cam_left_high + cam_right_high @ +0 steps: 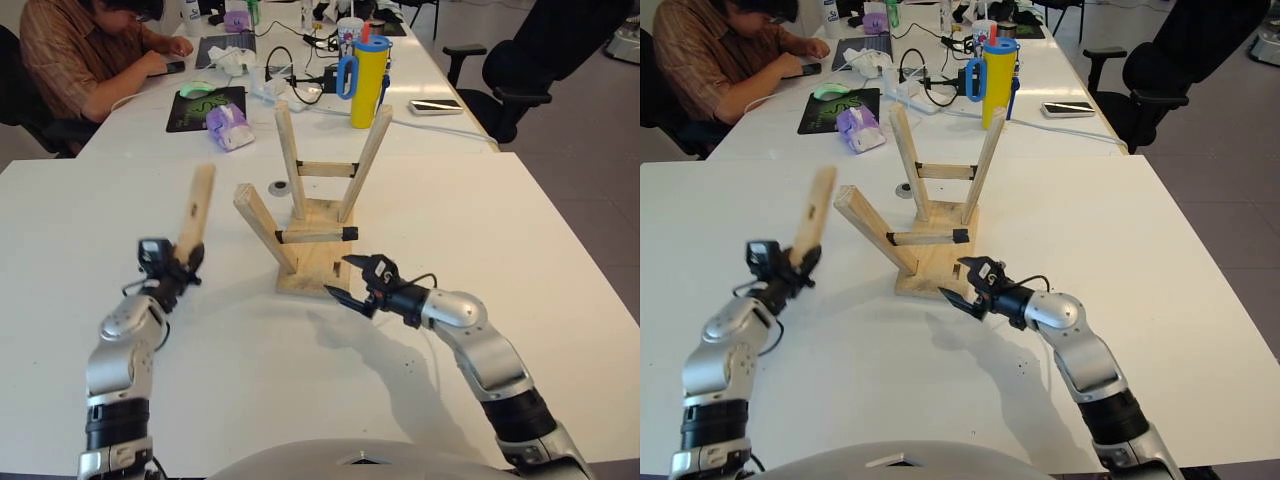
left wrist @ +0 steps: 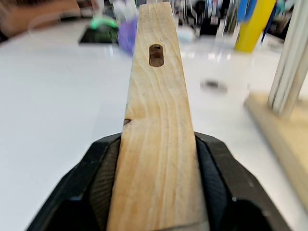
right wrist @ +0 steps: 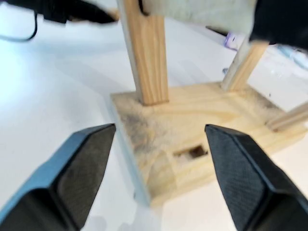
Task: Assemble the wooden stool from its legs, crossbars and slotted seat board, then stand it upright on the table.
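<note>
**Part-built stool on the white worktop.** The seat board lies flat near the middle of the worktop, underside up. Three fitted legs rise from it, and the one on the left leans outward. A crossbar joins the two far legs. A second crossbar juts from the near leg, about midway up. An empty slot shows in the board's near corner.

The right gripper is just beside that near corner, its jaws spread and holding nothing. The left gripper is to the left of the stool, clear of it. Its jaws pinch the lower end of the loose leg, which tilts up and away. An oval hole shows near the loose leg's far end.
</note>
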Action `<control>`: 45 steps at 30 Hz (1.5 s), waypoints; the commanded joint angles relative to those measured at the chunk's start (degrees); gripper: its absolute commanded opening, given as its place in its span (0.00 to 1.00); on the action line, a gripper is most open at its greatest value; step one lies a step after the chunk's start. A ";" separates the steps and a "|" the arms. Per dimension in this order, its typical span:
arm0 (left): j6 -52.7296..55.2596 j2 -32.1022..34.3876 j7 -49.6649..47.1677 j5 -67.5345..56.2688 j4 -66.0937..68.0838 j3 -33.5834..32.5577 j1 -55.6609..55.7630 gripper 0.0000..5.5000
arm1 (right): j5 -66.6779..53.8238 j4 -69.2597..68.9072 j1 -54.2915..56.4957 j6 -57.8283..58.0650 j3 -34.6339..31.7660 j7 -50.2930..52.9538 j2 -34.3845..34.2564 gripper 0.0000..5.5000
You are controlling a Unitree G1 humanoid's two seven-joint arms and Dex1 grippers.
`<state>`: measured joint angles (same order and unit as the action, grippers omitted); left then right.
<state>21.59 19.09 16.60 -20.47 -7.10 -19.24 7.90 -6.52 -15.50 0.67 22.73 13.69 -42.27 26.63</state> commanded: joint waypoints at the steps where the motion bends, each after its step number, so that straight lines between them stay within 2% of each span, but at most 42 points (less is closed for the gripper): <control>1: -1.49 2.75 2.46 -6.04 -5.49 -3.02 7.75 0.37 | -4.02 5.47 -0.82 2.61 -8.23 1.08 1.88 0.63; 4: 0.85 4.59 7.30 -12.95 -10.20 -2.00 12.30 0.37 | -9.74 10.99 6.87 5.50 -17.27 4.69 0.20 0.63; 8: 9.49 6.65 12.69 -24.26 -15.57 2.13 16.39 0.37 | -16.79 13.91 17.30 6.54 -23.61 5.49 -1.31 0.63; 11: 16.07 7.46 14.38 -32.72 -18.49 4.64 19.15 0.37 | -27.31 11.77 20.93 14.16 -27.82 2.19 -0.40 0.63; 15: 22.21 5.68 12.09 -45.03 -19.47 5.65 22.34 0.37 | -41.84 8.81 23.91 24.98 -32.93 -4.18 4.52 0.63; 19: 25.02 5.31 11.83 -48.89 -21.95 9.76 19.81 0.37 | -52.97 5.31 22.42 34.72 -33.40 -14.41 12.04 0.63; 21: 26.06 5.06 12.42 -50.37 -22.65 11.30 16.97 0.37 | -58.59 8.35 23.87 39.84 -35.08 -15.69 13.65 0.63; 27: 28.54 7.01 18.49 -50.81 -20.53 15.26 9.92 0.37 | -69.96 12.41 27.61 47.75 -37.94 -14.23 15.16 0.77; 31: 30.23 8.67 23.00 -51.20 -17.61 16.33 7.86 0.37 | -71.72 13.16 27.75 48.78 -37.87 -14.65 16.26 0.88; 40: 32.53 8.57 24.98 -52.34 -18.25 18.24 6.23 0.37 | -72.34 13.44 28.17 48.92 -36.56 -15.31 16.14 0.88; 45: 33.62 9.22 25.48 -52.38 -19.59 19.29 5.48 0.37 | -74.51 13.77 28.25 51.13 -36.07 -15.85 16.54 0.72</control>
<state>54.76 27.58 41.54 -72.51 -25.74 -0.04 13.28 -79.82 -1.63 27.85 73.00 -23.03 -57.89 42.01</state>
